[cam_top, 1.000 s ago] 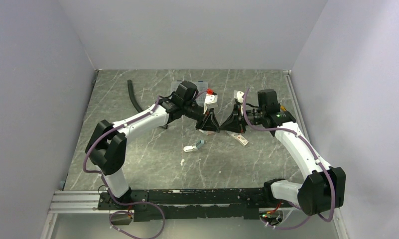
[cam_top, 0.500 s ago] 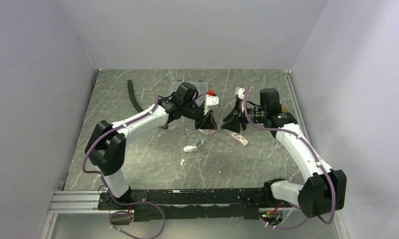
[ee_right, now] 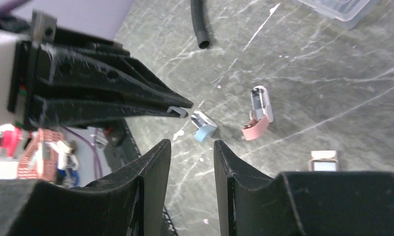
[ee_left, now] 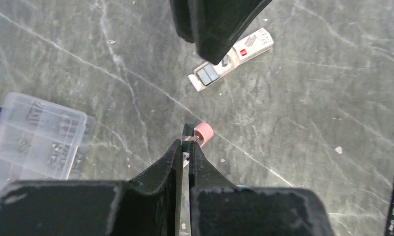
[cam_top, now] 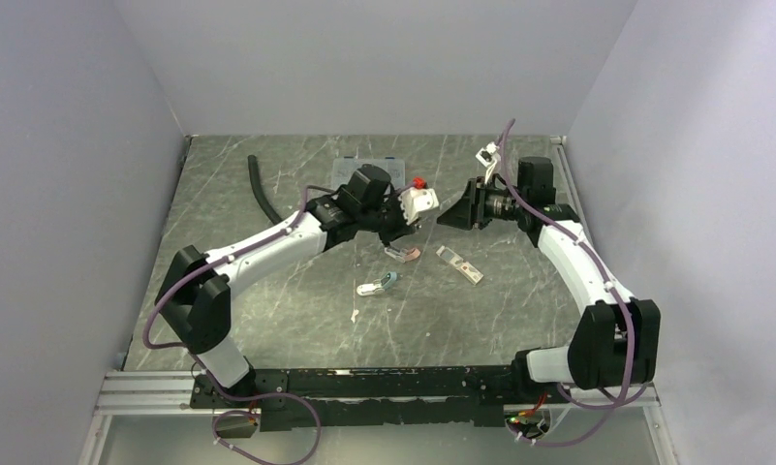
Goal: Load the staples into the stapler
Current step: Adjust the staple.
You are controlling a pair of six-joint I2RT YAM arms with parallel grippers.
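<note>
— Nearest us on the grey marbled table (cam_top: 267, 310), what do we see?
— A small blue-and-white stapler (cam_top: 379, 285), then an opened pink mini stapler (ee_right: 257, 118) and a flat white carton with a red mark (ee_left: 231, 59), around the middle.
— And our grippers?
— Above the pink one, our left gripper (ee_left: 186, 142) is pinched tight on a thin grey staple strip (ee_right: 176, 110). Our right gripper (ee_right: 191, 145) faces it, jaws partly apart, holding nothing. A clear plastic box (cam_top: 369, 167) sits by the far edge.

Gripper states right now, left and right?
Left gripper: closed on a small grey strip of staples.
Right gripper: open, holding nothing.
</note>
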